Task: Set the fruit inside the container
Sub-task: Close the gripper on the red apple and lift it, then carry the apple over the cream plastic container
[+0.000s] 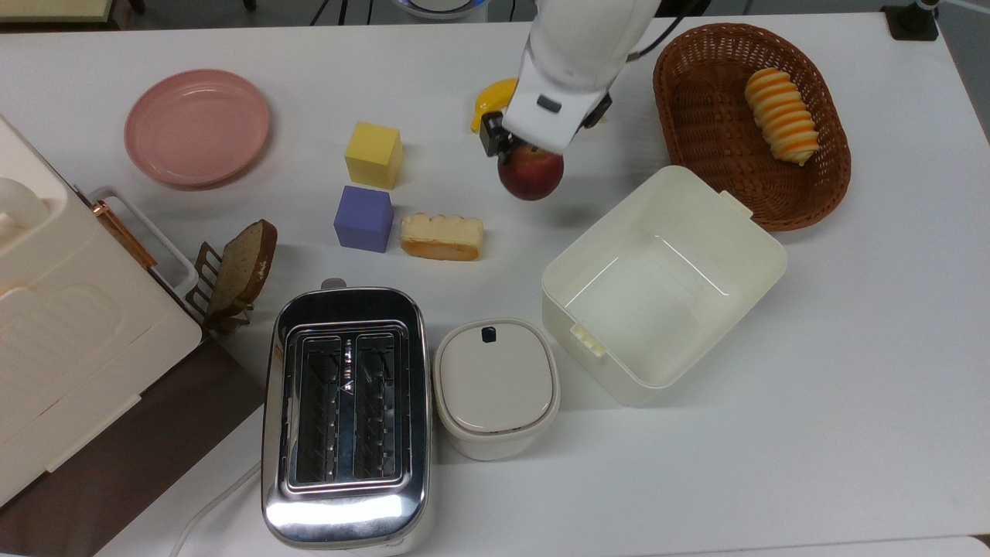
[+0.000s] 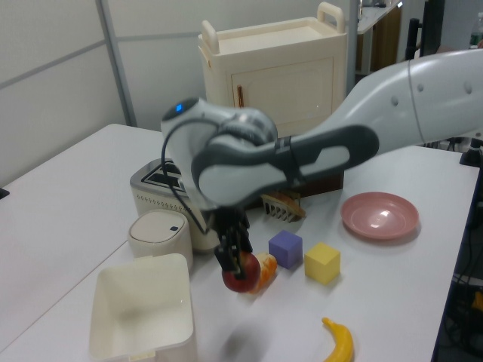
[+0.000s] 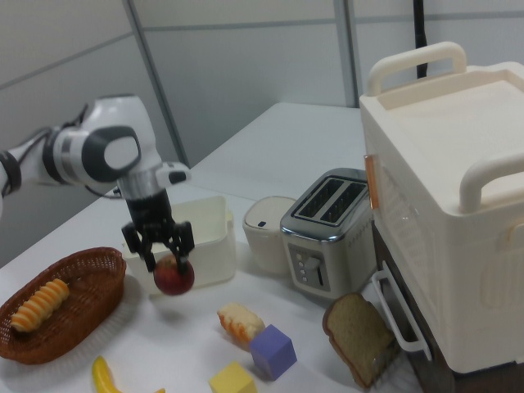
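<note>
Tool [image 3: 166,255]: two black fingers clamped on either side of the fruit [image 1: 530,172], which hangs off the desk [image 1: 851,348]; a soft shadow lies on the desk surface beneath it in the left view.

Fruit: round, red with yellowish patches, gripped at its upper part. In the top view it sits just below the tool's white wrist housing.

Container [image 1: 663,283]: cream-white squarish tub, deep walls, rounded corners, small rim tabs, nothing inside. Stands on the desk to the lower right of the tool in the top view, apart from the fruit.

Banana [image 1: 489,103]: yellow, partly covered by the arm, just above and left of the tool in the top view.

Wicker basket [image 1: 696,131]: brown, oval, to the top view's right of the tool, holding a ridged orange-and-cream pastry [image 1: 782,115].

Cake slice [image 1: 442,236]: below and left of the tool in the top view; purple cube [image 1: 363,218] just beside it, yellow cube [image 1: 374,154] above that.

Pink plate [image 1: 197,126]: far to the top view's left.

Toaster [image 1: 345,418] and white lidded pot [image 1: 496,387]: side by side, well below the tool in the top view.
</note>
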